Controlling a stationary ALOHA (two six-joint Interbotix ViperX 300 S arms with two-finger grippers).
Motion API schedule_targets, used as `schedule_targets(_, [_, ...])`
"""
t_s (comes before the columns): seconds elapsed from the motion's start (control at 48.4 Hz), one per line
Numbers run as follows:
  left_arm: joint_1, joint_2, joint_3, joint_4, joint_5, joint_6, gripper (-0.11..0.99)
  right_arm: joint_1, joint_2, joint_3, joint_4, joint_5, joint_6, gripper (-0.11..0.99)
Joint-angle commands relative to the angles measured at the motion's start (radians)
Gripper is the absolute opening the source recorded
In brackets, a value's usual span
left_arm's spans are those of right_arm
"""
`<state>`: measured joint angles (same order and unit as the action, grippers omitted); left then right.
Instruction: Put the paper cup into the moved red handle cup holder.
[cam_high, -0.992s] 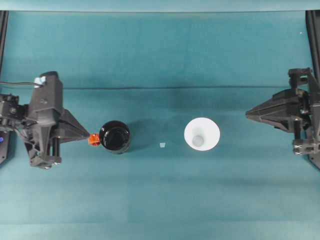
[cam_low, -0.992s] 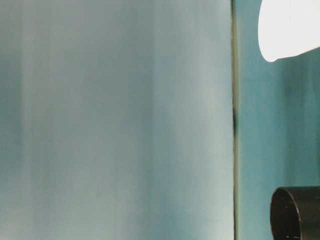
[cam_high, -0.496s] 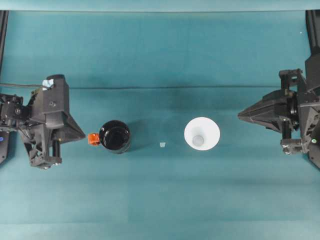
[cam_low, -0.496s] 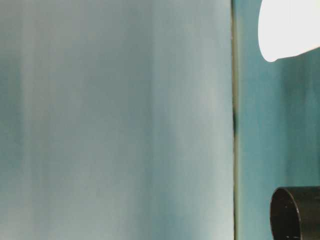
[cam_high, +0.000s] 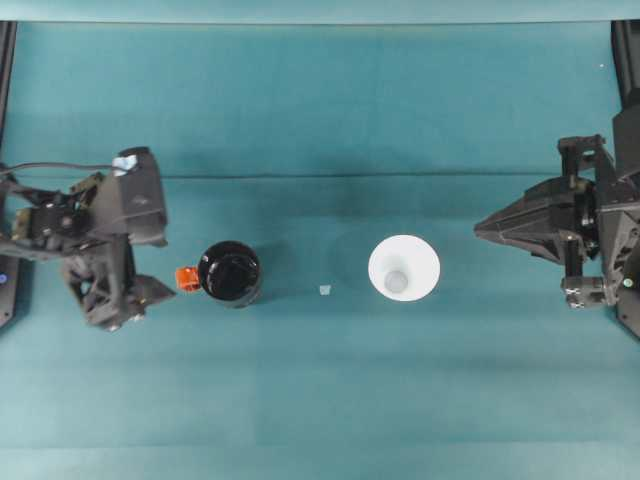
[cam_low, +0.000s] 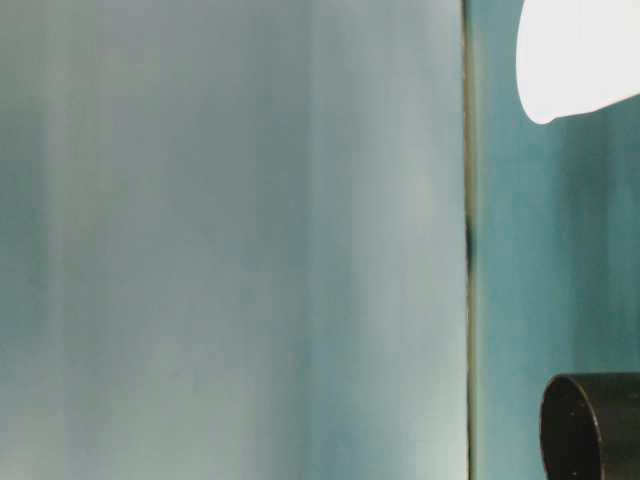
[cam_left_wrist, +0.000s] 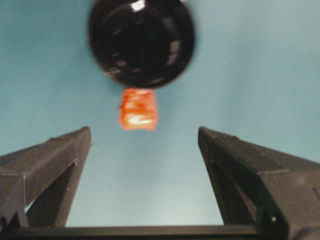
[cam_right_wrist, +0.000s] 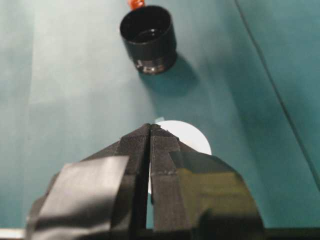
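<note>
Our right gripper (cam_right_wrist: 150, 131) has its jaws pressed together on nothing, pointing at the paper cup (cam_high: 404, 267) from well off to that cup's right. Our left gripper (cam_left_wrist: 145, 145) is spread wide and empty, with the red tab of the cup holder (cam_high: 230, 273) just ahead of its fingers and untouched.

Measured from the cup: it stands upright, mouth up, on the teal table (cam_high: 320, 120); the holder stands well apart on its left, a small pale scrap (cam_high: 324, 290) lying between them.

As we judge it, the cup still waits to be picked up. We should open the right jaws before closing in, take the flared wall lightly so the paper does not crush, lift straight, then lower it centred over the holder's mouth.
</note>
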<state>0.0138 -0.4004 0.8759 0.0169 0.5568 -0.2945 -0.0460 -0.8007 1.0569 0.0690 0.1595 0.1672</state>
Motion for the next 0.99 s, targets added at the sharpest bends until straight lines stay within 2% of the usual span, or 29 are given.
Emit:
schedule_targets(0.0, [0.028, 0.028, -0.005, 0.003, -0.018, 0.008, 0.95, 0.003, 0.005, -0.025, -0.002, 0.005, 0.008, -0.1])
schedule_targets(0.083, [0.037, 0.06, -0.005, 0.005, -0.035, 0.02, 0.95, 0.003, 0.003, -0.025, -0.002, 0.014, 0.008, -0.1])
schedule_targets(0.165, [0.037, 0.089, -0.005, 0.005, -0.048, 0.046, 0.95, 0.003, 0.005, -0.025, -0.003, 0.023, 0.008, -0.1])
schedule_targets(0.351, [0.035, 0.155, -0.003, 0.005, -0.077, 0.071, 0.95, 0.003, 0.0, -0.023, -0.002, 0.041, 0.008, -0.1])
schedule_targets(0.538, [0.035, 0.187, -0.005, 0.005, -0.109, 0.066, 0.95, 0.003, -0.005, -0.021, -0.002, 0.067, 0.008, -0.1])
schedule_targets(0.724, [0.035, 0.229, 0.003, 0.005, -0.153, 0.066, 0.95, 0.0, -0.003, -0.018, -0.009, 0.067, 0.008, -0.1])
schedule_targets(0.972, [0.037, 0.265, 0.003, 0.005, -0.195, 0.066, 0.95, -0.003, -0.005, -0.012, -0.009, 0.064, 0.008, -0.1])
